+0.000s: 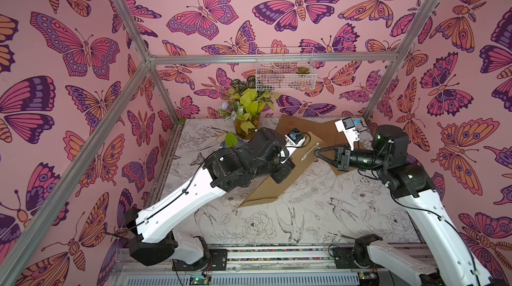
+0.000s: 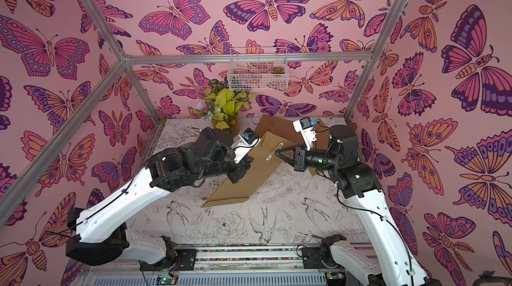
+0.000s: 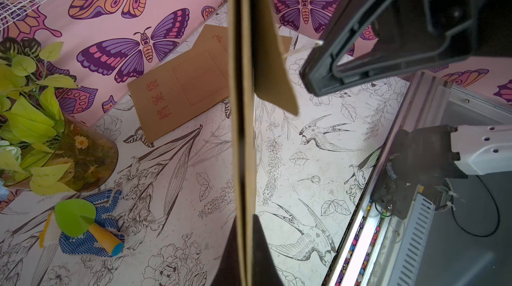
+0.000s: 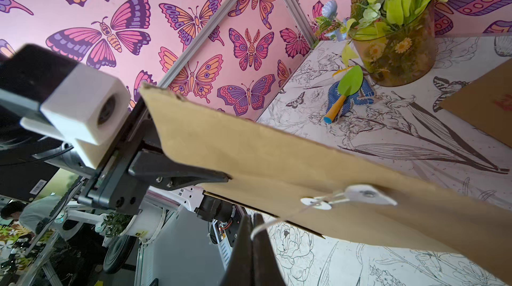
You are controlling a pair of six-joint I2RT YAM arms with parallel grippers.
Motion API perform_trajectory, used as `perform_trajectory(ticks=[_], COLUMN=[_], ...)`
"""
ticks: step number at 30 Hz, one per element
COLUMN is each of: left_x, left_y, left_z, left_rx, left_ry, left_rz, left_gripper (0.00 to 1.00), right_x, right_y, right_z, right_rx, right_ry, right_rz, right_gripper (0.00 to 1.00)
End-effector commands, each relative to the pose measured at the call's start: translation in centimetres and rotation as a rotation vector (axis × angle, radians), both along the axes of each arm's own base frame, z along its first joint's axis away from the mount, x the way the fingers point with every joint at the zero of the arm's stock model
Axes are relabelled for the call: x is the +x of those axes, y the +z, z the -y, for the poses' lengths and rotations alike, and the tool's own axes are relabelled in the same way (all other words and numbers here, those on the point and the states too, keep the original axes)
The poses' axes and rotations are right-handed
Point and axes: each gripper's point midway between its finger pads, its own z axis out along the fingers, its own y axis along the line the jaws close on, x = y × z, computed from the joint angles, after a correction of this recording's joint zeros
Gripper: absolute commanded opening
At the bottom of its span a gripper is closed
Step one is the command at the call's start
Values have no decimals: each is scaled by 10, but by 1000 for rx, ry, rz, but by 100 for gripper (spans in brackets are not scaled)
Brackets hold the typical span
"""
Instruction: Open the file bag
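The file bag [image 1: 266, 190] [image 2: 249, 179] is a brown kraft envelope held tilted above the table, seen edge-on in the left wrist view [image 3: 243, 104]. My left gripper [image 3: 247, 223] [image 1: 282, 172] is shut on its edge. Two white closure discs [image 4: 368, 194] sit on the bag's face [image 4: 277, 165], and a thin white string [image 4: 266, 226] runs from them to my right gripper [image 4: 252, 218] [image 1: 315, 153] [image 2: 277, 153], which is shut on the string just off the bag's side. The flap lies shut against the bag.
A second brown file bag [image 1: 293, 124] [image 3: 180, 90] lies flat at the back of the table. A vase of yellow-green plants [image 1: 246, 124] stands at the back left, with a green trowel on a blue glove [image 3: 83, 223] beside it. A white wire basket [image 1: 282, 71] hangs on the wall.
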Motion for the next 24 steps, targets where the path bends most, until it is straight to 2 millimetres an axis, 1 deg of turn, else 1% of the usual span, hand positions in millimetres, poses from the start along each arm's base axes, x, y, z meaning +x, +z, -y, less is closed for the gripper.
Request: perform_trajectory(ticks=[1, 6, 11, 17, 24], left_x=[6, 3, 1, 0, -2], left_y=[8, 17, 20, 21, 23], left_z=[10, 17, 20, 21, 20], left_rx=[-98, -201, -235, -256, -261], left_ry=[51, 47, 37, 31, 24], left_rz=[-13, -26, -34, -33, -23], left_gripper=[2, 2, 2, 2, 2], right_x=[-9, -10, -9, -5, 8], right_y=[2, -13, -29, -44, -63], right_z=[-1, 6, 11, 19, 41], right_rx=[-2, -70, -127, -201, -331], right_ry=[26, -17, -38, -79, -215], right_rz=[22, 14, -13, -32, -44], right_gripper=[0, 0, 0, 0, 0])
